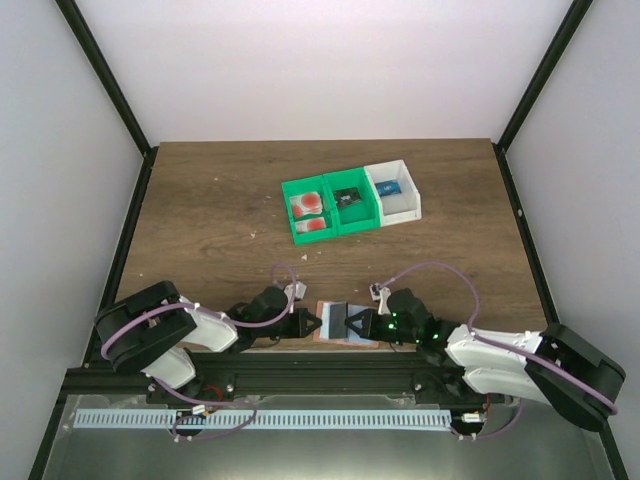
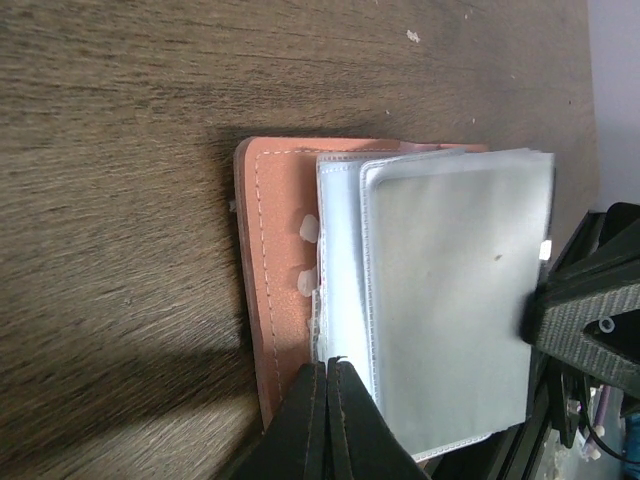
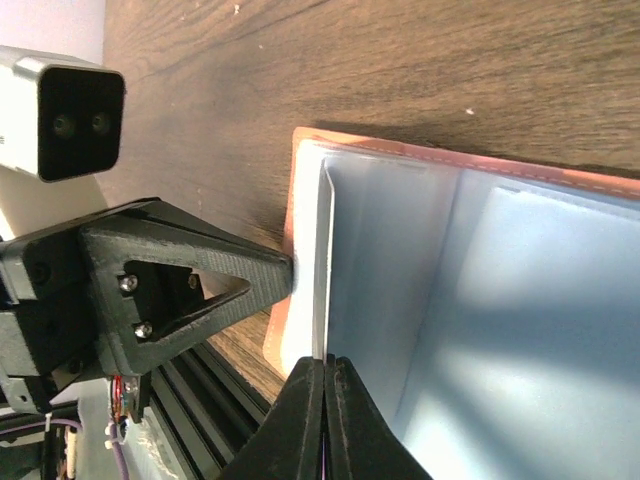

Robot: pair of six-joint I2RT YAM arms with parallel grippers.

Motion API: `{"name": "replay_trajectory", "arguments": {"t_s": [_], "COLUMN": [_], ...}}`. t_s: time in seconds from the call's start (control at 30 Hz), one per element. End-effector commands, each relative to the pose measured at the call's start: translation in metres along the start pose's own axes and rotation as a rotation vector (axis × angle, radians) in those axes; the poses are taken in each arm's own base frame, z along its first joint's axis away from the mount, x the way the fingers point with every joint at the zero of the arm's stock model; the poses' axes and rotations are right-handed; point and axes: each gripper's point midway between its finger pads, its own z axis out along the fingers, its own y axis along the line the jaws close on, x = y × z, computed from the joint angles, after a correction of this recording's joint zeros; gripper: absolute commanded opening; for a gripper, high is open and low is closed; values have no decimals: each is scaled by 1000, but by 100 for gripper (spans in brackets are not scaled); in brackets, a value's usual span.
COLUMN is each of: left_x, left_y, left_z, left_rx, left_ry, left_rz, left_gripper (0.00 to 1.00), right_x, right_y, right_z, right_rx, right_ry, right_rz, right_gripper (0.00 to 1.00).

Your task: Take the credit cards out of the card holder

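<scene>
The card holder (image 1: 335, 318) lies open at the table's near edge, between both grippers. Its salmon-pink cover (image 2: 275, 260) rests on the wood, with blue-grey pocket leaves (image 2: 450, 300) above it. My right gripper (image 3: 325, 362) is shut on the thin edge of one raised leaf (image 3: 322, 250). My left gripper (image 2: 328, 365) is shut, its tips at the seam between the cover and the lowest leaf; I cannot tell if it pinches anything. The leaves facing the wrist cameras look plain. Two pale credit cards (image 1: 309, 204) with red blots lie in a green bin's left compartment.
The green bin (image 1: 288, 215) and a joined white bin (image 1: 412, 195) stand mid-table, holding small dark and blue items. A black metal rail (image 1: 300, 365) runs along the near edge just in front of the holder. Black frame posts line both table sides.
</scene>
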Motion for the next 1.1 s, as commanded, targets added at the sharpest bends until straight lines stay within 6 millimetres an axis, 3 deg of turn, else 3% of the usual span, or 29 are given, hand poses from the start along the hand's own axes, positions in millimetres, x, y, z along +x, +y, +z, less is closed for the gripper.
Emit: {"name": "replay_trajectory", "arguments": {"t_s": [0.0,0.43,0.53,0.6,0.73,0.8,0.87,1.07], "left_x": [37,37,38,38,38,37,38,39], "left_y": [63,63,63,64,64,64,65,65], "left_z": [-7,-5,-4,-4,-4,-4,-5,-6], "left_rx": [-235,-236,-234,-234,-237,-237,-238,-237], "left_ry": [101,101,107,109,106,104,104,103], "left_rz": [-58,-59,-59,-60,-59,-58,-61,-65], "left_gripper": [0,0,0,0,0,0,0,0], "right_x": [-1,3,3,3,4,3,3,1], "right_y": [-10,-5,-5,-6,-9,-8,-7,-12], "right_z": [1,3,3,3,1,1,1,-2], "right_rx": [44,6,15,15,18,18,15,25], "right_ry": [-5,15,21,21,10,11,7,-18], "right_rz": [15,-6,-9,-9,0,-4,-3,12], "right_gripper": [1,0,6,1,1,11,1,0]}}
